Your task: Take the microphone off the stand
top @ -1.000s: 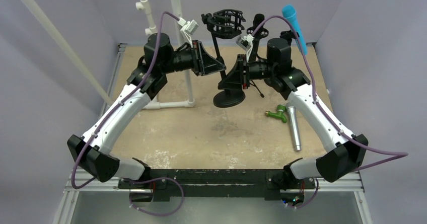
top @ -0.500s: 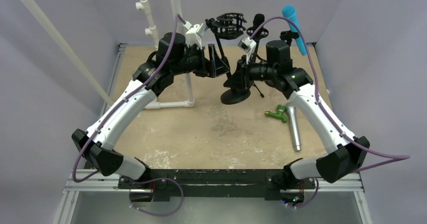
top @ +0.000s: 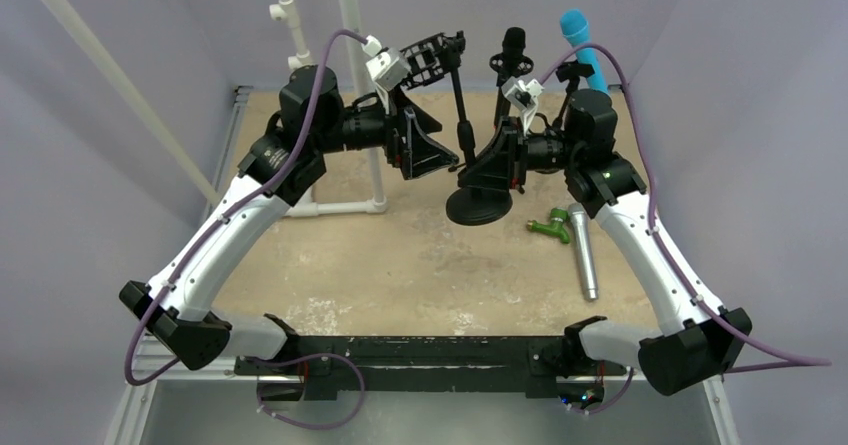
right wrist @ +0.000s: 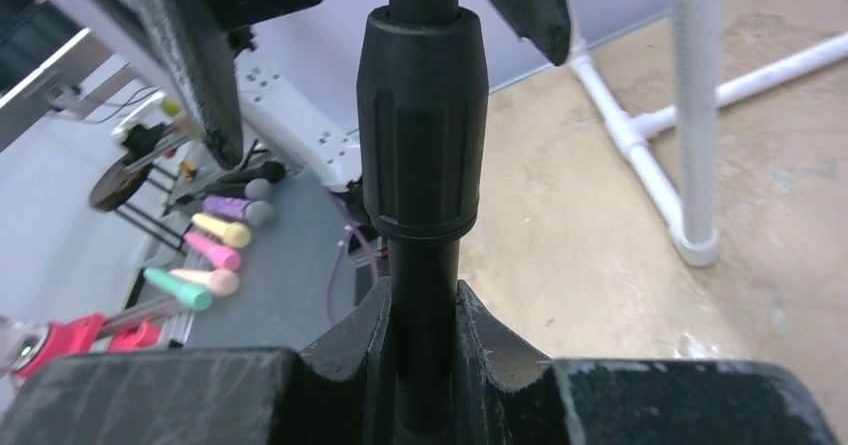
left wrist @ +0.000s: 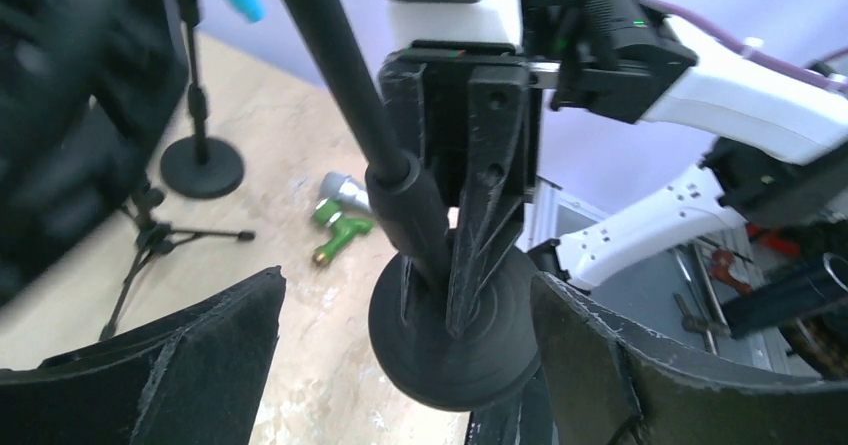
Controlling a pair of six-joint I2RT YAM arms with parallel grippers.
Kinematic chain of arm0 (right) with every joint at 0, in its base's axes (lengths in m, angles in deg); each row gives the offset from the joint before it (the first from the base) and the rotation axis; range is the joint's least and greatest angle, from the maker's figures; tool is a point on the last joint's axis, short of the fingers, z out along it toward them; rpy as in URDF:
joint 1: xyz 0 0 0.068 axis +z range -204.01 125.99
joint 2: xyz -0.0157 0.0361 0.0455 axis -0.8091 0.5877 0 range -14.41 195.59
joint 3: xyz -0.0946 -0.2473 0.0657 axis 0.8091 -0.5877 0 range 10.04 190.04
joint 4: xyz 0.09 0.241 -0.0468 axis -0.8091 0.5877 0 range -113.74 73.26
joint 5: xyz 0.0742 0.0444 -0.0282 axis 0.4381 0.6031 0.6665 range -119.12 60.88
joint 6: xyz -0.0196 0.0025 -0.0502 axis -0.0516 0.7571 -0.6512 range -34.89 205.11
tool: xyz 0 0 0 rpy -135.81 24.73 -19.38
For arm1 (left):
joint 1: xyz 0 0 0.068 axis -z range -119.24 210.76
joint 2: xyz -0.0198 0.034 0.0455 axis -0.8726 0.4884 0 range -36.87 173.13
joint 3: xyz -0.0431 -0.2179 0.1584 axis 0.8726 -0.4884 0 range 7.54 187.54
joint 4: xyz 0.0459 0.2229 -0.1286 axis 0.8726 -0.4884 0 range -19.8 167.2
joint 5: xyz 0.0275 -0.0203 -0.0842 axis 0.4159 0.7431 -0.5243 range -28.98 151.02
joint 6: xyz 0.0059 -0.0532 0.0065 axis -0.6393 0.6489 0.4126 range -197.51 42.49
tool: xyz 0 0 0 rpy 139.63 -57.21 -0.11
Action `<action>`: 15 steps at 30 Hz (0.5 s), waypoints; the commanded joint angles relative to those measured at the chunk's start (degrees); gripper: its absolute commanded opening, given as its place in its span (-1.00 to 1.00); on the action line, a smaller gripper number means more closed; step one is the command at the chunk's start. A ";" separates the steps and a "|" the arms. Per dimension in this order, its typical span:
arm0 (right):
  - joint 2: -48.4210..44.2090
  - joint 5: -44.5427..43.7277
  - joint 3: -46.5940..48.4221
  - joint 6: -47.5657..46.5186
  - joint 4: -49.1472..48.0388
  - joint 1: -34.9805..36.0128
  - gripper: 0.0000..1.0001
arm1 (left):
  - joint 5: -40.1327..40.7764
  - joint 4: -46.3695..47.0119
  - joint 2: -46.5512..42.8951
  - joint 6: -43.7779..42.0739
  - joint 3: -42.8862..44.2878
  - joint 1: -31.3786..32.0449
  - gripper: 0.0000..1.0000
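Note:
A black stand with a round base (top: pixel 480 205) and a pole (top: pixel 462 115) leans left at its top, where its shock mount (top: pixel 432 57) shows no microphone. My right gripper (top: pixel 475 168) is shut on the pole low down, just below its collar (right wrist: pixel 420 115); the wrist view shows the right gripper (right wrist: pixel 422 305) with both jaws pressed on the pole. My left gripper (top: pixel 438 157) stands open beside the pole. In the left wrist view the left gripper (left wrist: pixel 407 285) has wide jaws flanking the base (left wrist: pixel 450 355) without touching. A silver microphone (top: pixel 585 257) lies on the table.
A green fitting (top: pixel 548 227) lies by the silver microphone. At the back stand a blue microphone (top: pixel 578 33) and a black one (top: pixel 513 43) on their own stands. A white pipe frame (top: pixel 372 180) rises behind the left gripper. Coloured microphones (right wrist: pixel 210 255) lie off the table.
The left gripper has gone from shut to open and drawn back left of the pole. The stand has shifted right with the right gripper, and its top now tips left.

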 commanded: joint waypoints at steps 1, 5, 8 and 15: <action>-2.36 9.78 -0.85 6.25 -12.15 -0.42 -1.00 | -10.47 9.78 1.33 0.53 0.57 -0.04 0.74; -2.86 9.94 -1.66 6.56 -12.72 -0.43 -1.00 | -12.22 14.53 2.95 5.51 0.27 0.11 0.58; -2.96 9.99 -2.53 7.53 -13.70 -0.42 -1.00 | -12.32 16.64 3.74 7.07 0.16 0.07 0.46; -3.00 9.10 -3.36 8.32 -15.42 -0.43 -1.00 | -12.49 19.26 6.15 10.46 1.06 0.51 0.10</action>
